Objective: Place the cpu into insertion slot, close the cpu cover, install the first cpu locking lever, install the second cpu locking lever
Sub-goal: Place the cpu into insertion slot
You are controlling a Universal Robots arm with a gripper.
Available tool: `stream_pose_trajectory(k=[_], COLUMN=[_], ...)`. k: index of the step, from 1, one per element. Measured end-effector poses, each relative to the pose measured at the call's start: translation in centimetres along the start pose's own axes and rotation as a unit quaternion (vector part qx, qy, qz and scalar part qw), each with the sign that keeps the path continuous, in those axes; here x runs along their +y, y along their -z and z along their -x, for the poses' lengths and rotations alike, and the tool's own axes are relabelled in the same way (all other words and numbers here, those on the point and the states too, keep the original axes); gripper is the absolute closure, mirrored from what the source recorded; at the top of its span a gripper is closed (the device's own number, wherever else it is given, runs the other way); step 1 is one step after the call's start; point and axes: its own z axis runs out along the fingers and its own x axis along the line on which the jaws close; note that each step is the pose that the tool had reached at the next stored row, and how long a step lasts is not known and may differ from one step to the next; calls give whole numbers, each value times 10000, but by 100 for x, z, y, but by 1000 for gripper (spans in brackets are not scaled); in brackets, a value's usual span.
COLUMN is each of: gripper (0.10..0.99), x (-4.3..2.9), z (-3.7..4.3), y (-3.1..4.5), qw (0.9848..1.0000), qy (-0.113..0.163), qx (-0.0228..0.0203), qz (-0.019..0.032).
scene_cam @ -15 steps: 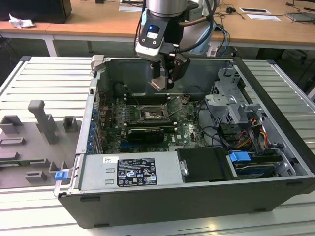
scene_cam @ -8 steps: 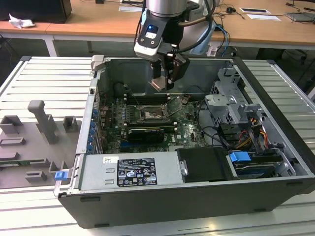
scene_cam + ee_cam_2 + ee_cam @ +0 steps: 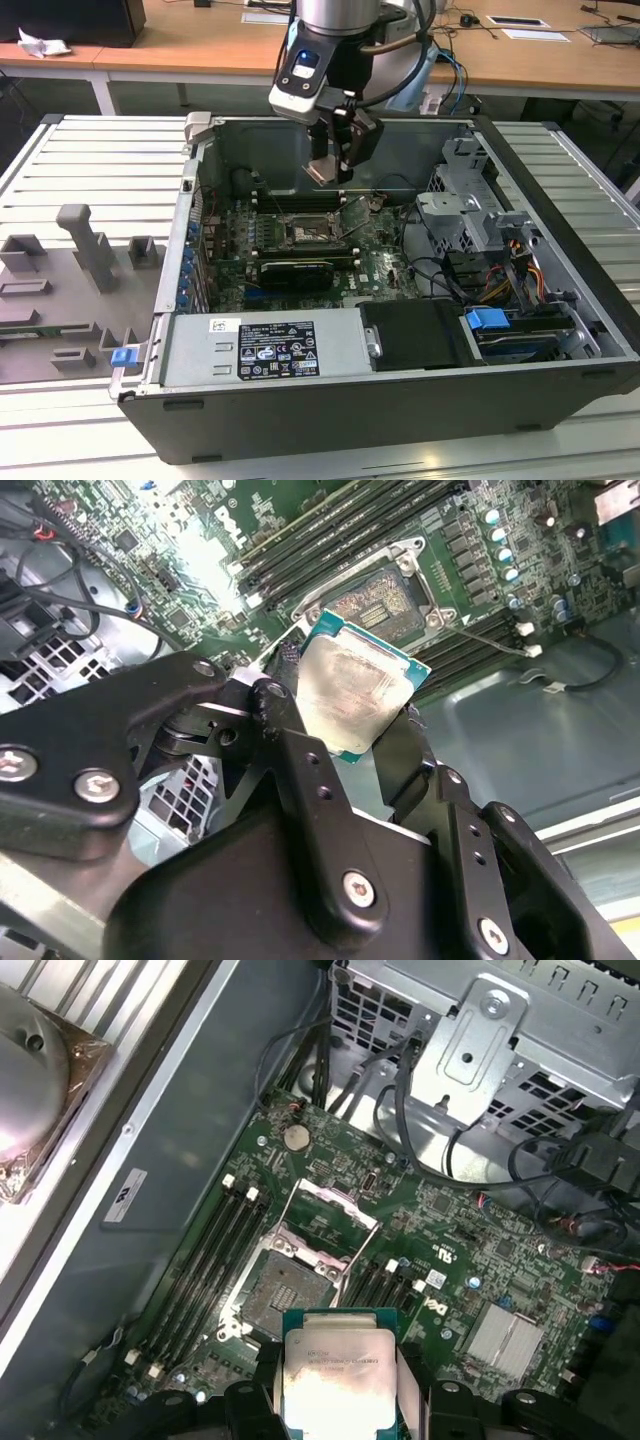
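**A:** What do your jaws have?

**B:** Your gripper (image 3: 326, 172) is pinched shut on the cpu (image 3: 355, 695). One finger presses on each side edge. I think you hold it by the edges so its flat faces are bare and it can go in flat.

**A:** Where is the cpu?

**B:** It is up in the air inside the computer case (image 3: 330, 420). It hangs above the insertion slot (image 3: 285, 1295) and does not touch it.

**A:** Is the slot ready?

**B:** It looks so. The cpu cover (image 3: 335, 1200) is tipped up and back, so the dark square is open to you. No chip is in it yet.

**A:** What is around it?

**B:** Green board, with long black slots beside the socket. A metal cage and loose cables sit near, so I think you have little room.

**A:** And outside the case?

**B:** The case lies open on a grey ribbed table (image 3: 90, 150). Grey holder blocks (image 3: 85, 245) stand at the exterior view's left. Wooden desks (image 3: 200, 40) are behind.
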Motion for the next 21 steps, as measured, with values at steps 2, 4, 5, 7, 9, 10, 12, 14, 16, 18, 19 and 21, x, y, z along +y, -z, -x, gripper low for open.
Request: stream_pose_trajectory(k=[2, 4, 5, 7, 9, 10, 12, 14, 16, 18, 19, 21], gripper=[549, 549, 549, 549, 549, 549, 549, 549, 549, 549, 549, 549], x=[0, -1, -1, -1, -2, -2, -2, -3, -3, -4, -4, -5], z=[0, 0, 0, 0, 0, 0, 0, 0, 0, 1, 1, 1], y=[-3, -6, -8, -13, -17, -21, -24, -31, -39, -48, -52, -64], qw=[10000, 9999, 9999, 9998, 9997, 9995, 9994, 9990, 9987, 9986, 9986, 9985], qy=[-53, -109, -129, -186, -249, -302, -349, -452, -515, -531, -535, -540], qx=[-4, -9, -11, -16, -21, -25, -29, -38, -42, -44, -44, -46], qz=[1, 2, 2, 3, 4, 5, 6, 8, 10, 10, 10, 9])
